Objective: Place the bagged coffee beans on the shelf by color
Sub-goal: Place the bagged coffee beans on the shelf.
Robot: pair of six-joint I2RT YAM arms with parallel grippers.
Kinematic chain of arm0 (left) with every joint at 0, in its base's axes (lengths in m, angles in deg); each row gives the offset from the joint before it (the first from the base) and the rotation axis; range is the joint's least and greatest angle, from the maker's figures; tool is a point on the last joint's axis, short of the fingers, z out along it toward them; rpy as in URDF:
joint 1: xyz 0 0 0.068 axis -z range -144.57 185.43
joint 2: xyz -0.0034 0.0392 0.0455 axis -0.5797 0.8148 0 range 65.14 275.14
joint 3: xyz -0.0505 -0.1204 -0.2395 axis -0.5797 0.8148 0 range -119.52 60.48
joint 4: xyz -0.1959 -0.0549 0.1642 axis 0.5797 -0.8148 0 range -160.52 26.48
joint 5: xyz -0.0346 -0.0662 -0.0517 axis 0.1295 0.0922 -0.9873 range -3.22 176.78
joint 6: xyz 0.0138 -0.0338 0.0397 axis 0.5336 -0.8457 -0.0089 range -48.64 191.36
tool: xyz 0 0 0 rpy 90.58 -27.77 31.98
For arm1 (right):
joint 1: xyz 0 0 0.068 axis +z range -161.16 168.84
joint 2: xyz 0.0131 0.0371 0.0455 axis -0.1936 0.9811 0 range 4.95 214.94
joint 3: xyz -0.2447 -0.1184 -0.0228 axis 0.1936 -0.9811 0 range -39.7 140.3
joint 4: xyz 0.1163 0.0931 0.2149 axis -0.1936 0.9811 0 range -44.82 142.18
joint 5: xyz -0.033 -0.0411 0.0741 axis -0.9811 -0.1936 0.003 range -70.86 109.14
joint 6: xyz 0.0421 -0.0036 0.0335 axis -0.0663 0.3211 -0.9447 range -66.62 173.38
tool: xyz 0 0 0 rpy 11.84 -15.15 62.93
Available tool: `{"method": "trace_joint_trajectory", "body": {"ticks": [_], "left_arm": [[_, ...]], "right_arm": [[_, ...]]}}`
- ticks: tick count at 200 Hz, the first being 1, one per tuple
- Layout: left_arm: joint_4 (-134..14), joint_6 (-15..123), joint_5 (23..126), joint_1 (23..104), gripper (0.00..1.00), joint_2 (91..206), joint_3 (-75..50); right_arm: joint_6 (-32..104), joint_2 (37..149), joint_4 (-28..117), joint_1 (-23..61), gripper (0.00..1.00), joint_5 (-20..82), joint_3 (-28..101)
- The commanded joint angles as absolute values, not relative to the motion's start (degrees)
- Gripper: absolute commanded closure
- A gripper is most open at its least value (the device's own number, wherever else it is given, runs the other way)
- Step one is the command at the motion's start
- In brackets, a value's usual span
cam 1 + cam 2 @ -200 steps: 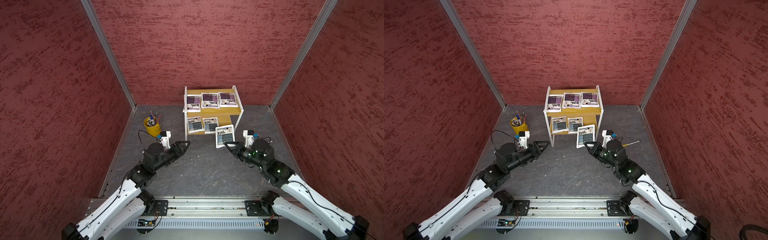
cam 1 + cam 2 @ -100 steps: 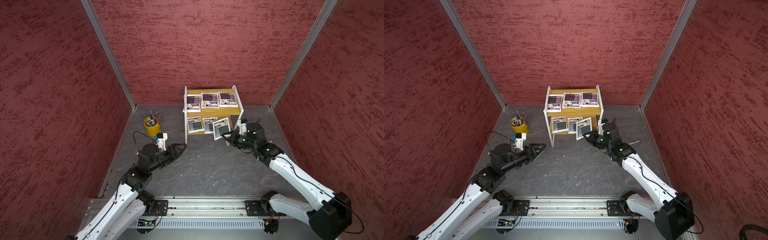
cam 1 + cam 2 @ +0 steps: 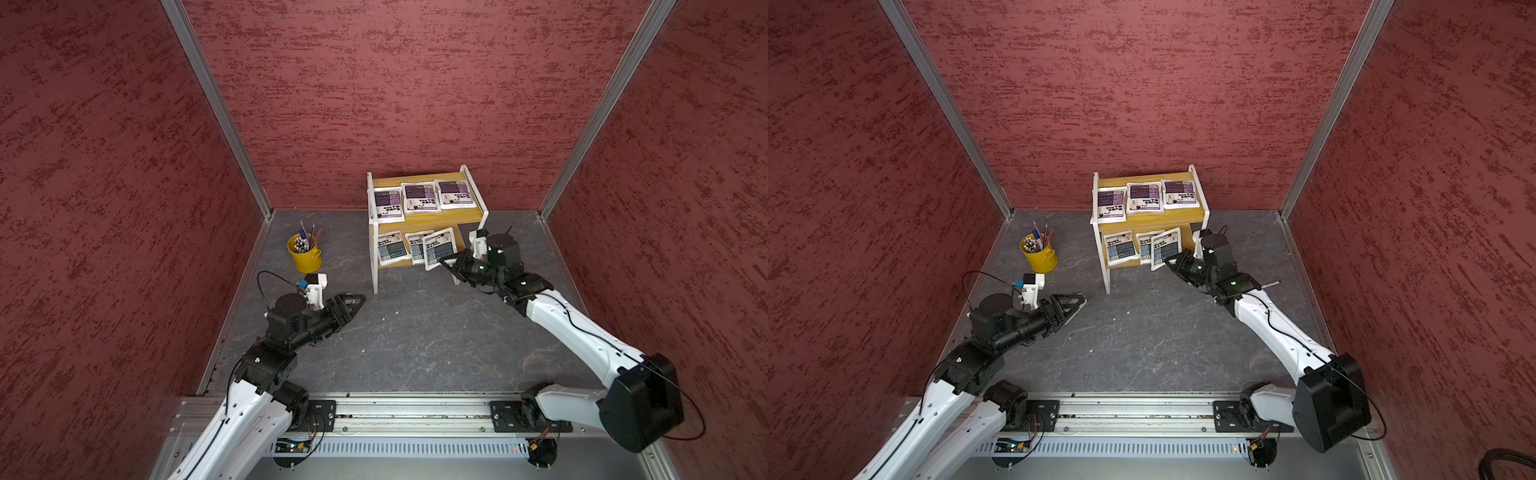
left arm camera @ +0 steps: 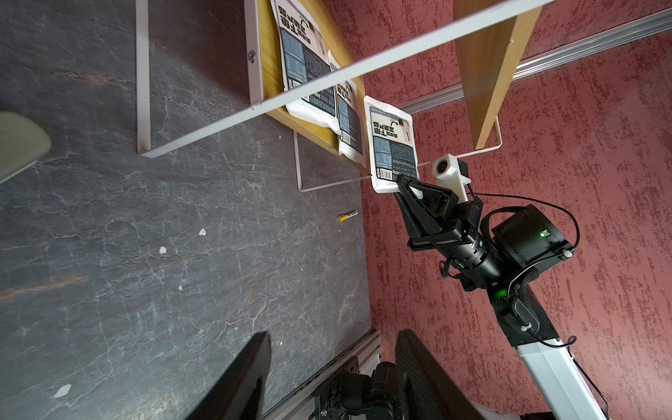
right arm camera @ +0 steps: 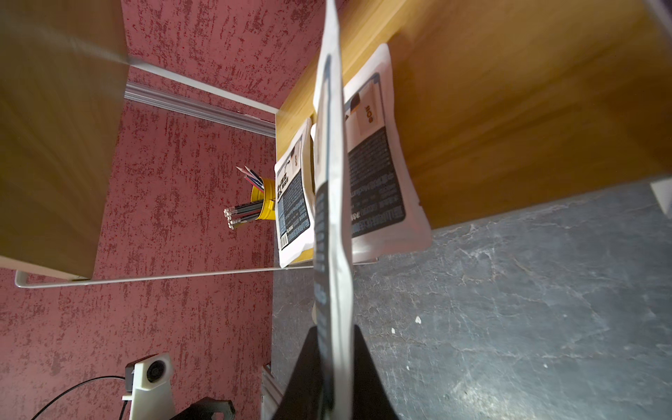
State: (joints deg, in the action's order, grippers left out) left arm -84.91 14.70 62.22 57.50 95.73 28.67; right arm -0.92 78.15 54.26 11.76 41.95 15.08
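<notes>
Both top views show the held pouch (image 3: 439,247) (image 3: 1165,247), a white bag with a grey-blue label, tilted up over the right half of the lower board (image 3: 1186,237) of the shelf (image 3: 375,266). Whether it touches the board cannot be told. The right gripper (image 3: 445,263) (image 3: 1169,262) pinches its near bottom edge. In the right wrist view the bag stands edge-on between the pressed-together jaws (image 5: 332,336). In the left wrist view its barcode end sits in the gripper (image 4: 400,179), just off the board's front edge.

Two more grey-blue pouches lie flat on the same board: one at the left end (image 3: 390,248), one in the middle (image 3: 414,247), partly hidden behind the held bag. On the upper board (image 3: 457,215), the purple-labelled pouches (image 3: 420,197) lie three in a row.

The left gripper (image 3: 356,299) (image 3: 1077,300) hangs well above the desk (image 3: 415,332), off the shelf's front left corner, jaws spread and holding nothing. A yellow pen bucket (image 3: 305,254) stands near the desk's back left corner.
</notes>
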Motion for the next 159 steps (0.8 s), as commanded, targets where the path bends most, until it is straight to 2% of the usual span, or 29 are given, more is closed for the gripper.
{"method": "trace_joint_trajectory", "body": {"ticks": [1,15,33,91,159], "left_arm": [[-86.4,15.8,60.8,56.8,0.42,94.9,29.3],[-86.3,15.7,60.8,56.7,0.42,95.0,29.5],[-86.2,15.6,60.8,56.7,0.42,94.9,29.6],[-86.9,15.7,60.8,56.5,0.42,95.0,29.2],[-87.4,15.7,60.8,56.5,0.42,94.2,30.6]], "right_arm": [[-4.4,78.3,47.8,11.0,1.0,40.5,14.2],[-6.2,78.1,46.6,11.0,0.98,39.3,12.8],[-7.6,78.4,45.9,11.0,0.85,38.4,11.7],[-10.9,78.6,42.7,11.0,0.57,36.6,9.1],[-15.7,72.3,40.0,11.0,0.48,33.9,4.1]]}}
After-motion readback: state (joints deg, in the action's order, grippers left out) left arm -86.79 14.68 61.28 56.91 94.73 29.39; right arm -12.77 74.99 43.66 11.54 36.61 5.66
